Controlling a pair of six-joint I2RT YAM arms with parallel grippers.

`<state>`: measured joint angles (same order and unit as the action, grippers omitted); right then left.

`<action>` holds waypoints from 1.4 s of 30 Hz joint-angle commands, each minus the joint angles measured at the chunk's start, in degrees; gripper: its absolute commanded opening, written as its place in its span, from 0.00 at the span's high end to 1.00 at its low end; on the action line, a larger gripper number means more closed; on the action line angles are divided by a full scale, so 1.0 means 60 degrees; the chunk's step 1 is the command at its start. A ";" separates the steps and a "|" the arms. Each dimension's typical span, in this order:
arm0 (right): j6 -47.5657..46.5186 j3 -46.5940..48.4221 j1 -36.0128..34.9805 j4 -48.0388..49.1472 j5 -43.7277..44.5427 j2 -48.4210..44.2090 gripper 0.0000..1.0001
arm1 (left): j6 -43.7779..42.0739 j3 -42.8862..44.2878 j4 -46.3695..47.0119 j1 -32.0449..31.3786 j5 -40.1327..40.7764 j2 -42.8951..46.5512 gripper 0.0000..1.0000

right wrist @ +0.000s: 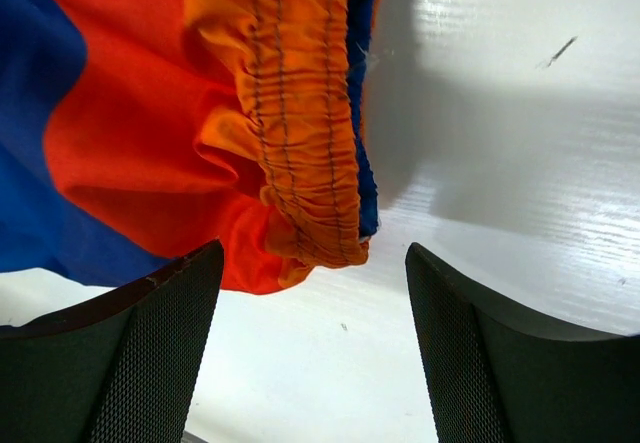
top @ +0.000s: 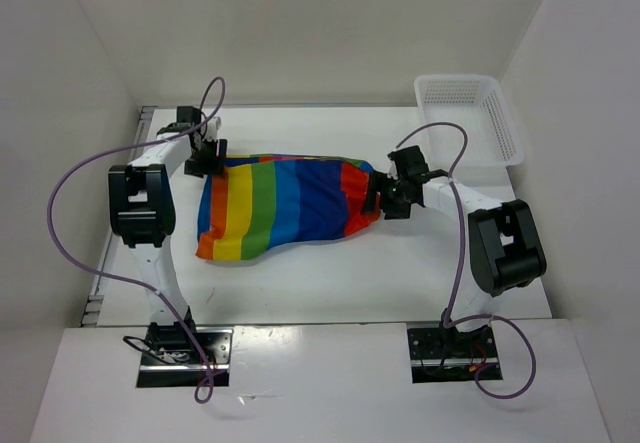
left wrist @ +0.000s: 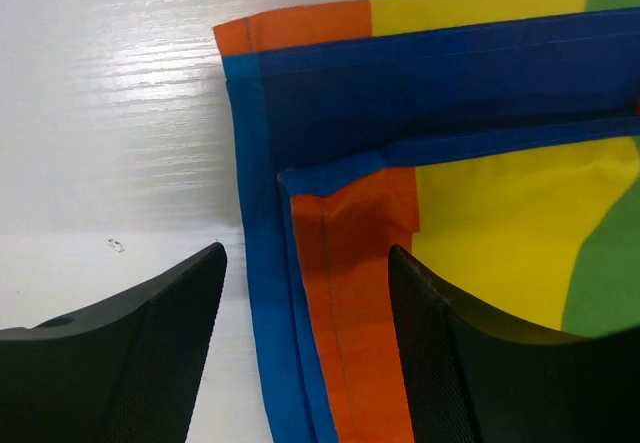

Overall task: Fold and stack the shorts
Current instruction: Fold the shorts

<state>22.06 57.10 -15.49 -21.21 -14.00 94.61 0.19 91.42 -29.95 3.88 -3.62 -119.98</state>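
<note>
The white worktop (top: 320, 283) is seen spread under both arms. The shorts (top: 285, 208) are laid flat across its middle, rainbow stripes running from orange at the left to red at the right, with the left pincer (top: 205, 158) at their far-left corner and the right pincer (top: 385, 198) at their right end. The white mesh basket (top: 505, 123) is found at the far right corner, well apart from the cloth; only its own mesh walls and floor are made out.

From the left wrist, the left pincer (left wrist: 307, 253) is seen with jaws spread wide and nothing gripped; the blue and orange hem of the shorts (left wrist: 450, 93) is framed between the fingers. From the right wrist, the right pincer (right wrist: 313, 248) is likewise held wide open and nothing is clasped; the gathered orange waistband of the shorts (right wrist: 150, 113) is seen lying just ahead of the gap.
</note>
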 commanded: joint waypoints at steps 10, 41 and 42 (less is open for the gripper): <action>0.0512 -0.0420 0.0047 0.0430 -0.0290 -0.0079 0.21 | -0.0031 0.0599 0.0789 -0.0105 -0.0745 -0.0305 0.52; 0.0146 -0.0127 0.0047 0.0357 -0.0186 0.0228 0.20 | -0.0031 0.2413 -0.0061 -0.0105 -0.2108 0.1028 1.00; 0.0146 -0.0127 0.0047 0.0357 -0.0186 0.0315 0.20 | -0.0031 0.2575 -0.0061 -0.0105 -0.2107 0.1028 1.00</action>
<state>24.05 54.87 -15.49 -20.53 -16.25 95.94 0.23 101.86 -30.48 3.40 -14.98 -119.00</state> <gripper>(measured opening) 0.796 0.008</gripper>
